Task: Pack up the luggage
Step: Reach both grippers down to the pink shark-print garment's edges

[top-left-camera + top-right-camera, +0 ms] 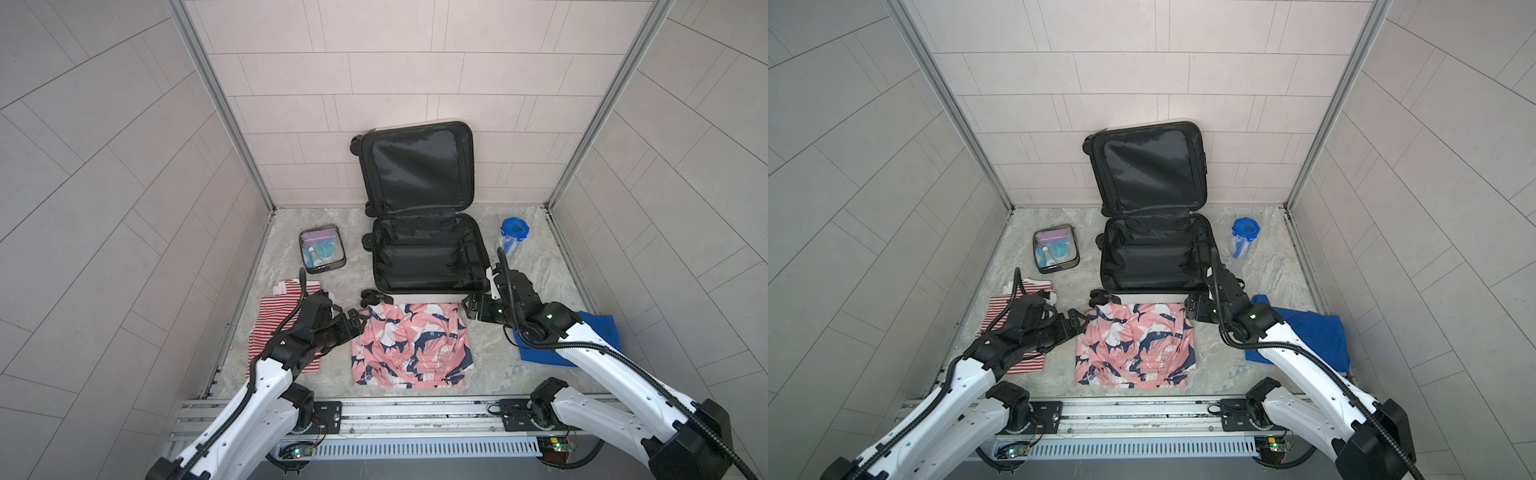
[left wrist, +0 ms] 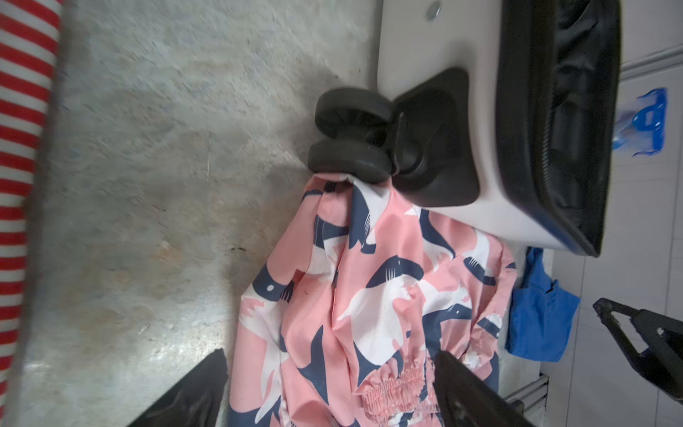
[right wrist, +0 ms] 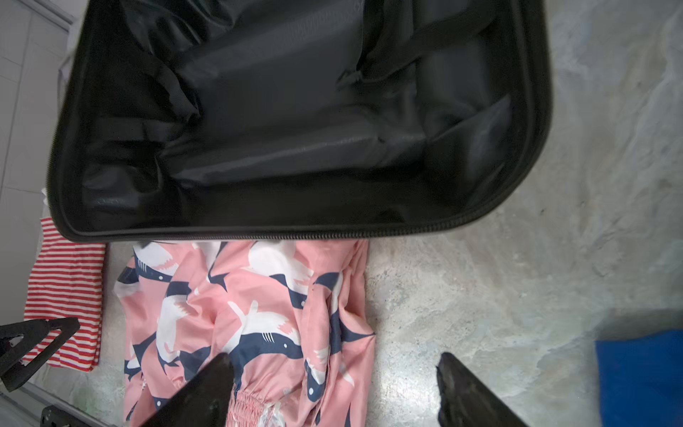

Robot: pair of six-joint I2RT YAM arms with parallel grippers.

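Note:
The luggage [image 1: 424, 262] [image 1: 1154, 257] lies open at the back middle. Its lid leans on the back wall and its black-lined lower half [image 3: 277, 111] holds nothing. A wheel of its white shell [image 2: 425, 48] touches the pink shark-print shorts [image 1: 411, 345] [image 1: 1136, 345], which lie flat just in front. My left gripper [image 1: 355, 319] [image 2: 330, 353] is open, its fingers straddling the shorts' left edge [image 2: 369, 295]. My right gripper [image 1: 467, 306] [image 3: 334, 356] is open at the shorts' far right corner [image 3: 251, 314], one finger over cloth and one over bare table.
A clear toiletry pouch [image 1: 322, 253] sits left of the luggage. A red-striped shirt [image 1: 278, 316] lies under the left arm, and a blue cloth [image 1: 590, 340] under the right arm. A blue-lidded container [image 1: 514, 230] stands at the back right. Tiled walls enclose three sides.

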